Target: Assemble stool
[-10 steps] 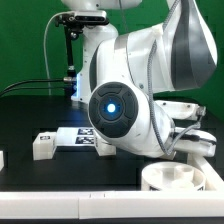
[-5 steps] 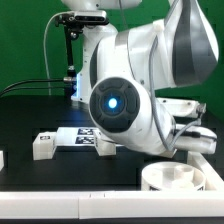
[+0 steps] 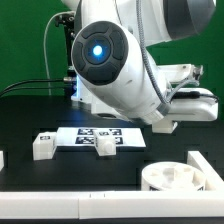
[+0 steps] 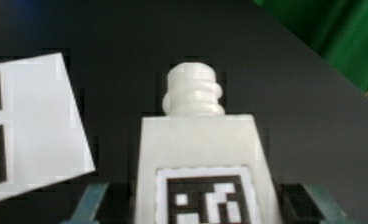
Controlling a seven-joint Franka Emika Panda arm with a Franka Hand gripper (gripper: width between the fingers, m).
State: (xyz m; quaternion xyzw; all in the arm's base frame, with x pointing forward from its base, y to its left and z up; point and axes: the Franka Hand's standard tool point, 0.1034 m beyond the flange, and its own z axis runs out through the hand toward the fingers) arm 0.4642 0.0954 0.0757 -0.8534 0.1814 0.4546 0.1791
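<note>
One leg (image 4: 202, 150), clenched in the gripper (image 4: 202, 206), shows in both views, near the marker board (image 4: 30, 120)'s edge, over open table (image 4: 145, 40).

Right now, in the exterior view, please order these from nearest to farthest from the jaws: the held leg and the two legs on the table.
1. The held leg: between the jaws.
2. The middle leg: at the marker board's front edge.
3. The left leg: beside the board, on the exterior view's left.
</note>
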